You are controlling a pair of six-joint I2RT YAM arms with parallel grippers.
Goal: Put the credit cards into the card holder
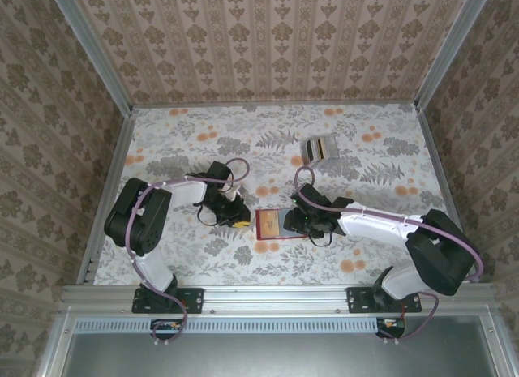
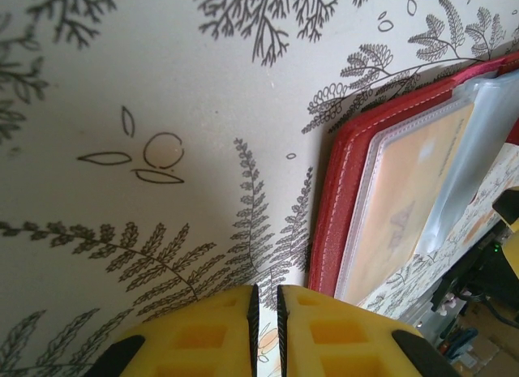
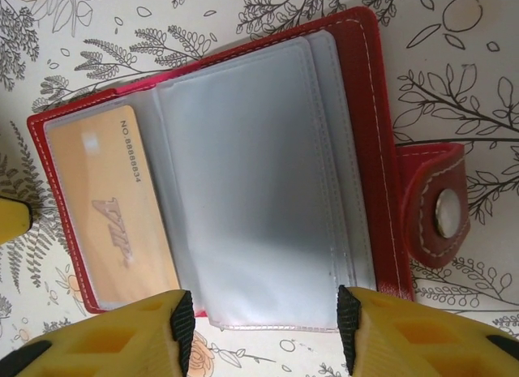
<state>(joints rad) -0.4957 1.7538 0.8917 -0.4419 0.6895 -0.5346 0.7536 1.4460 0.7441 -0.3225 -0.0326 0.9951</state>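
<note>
Right claw spread over open card holder, left claw closed alongside

tabletop | card holder lying open, middle, nearer the near edge | right gripper at its right side | left gripper just beside its left | striped clear box well apart, toward far edge

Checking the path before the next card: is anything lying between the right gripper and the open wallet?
Nothing visible does. The right gripper hangs open right over the wallet; one orange card sits inside a clear sleeve.
</note>
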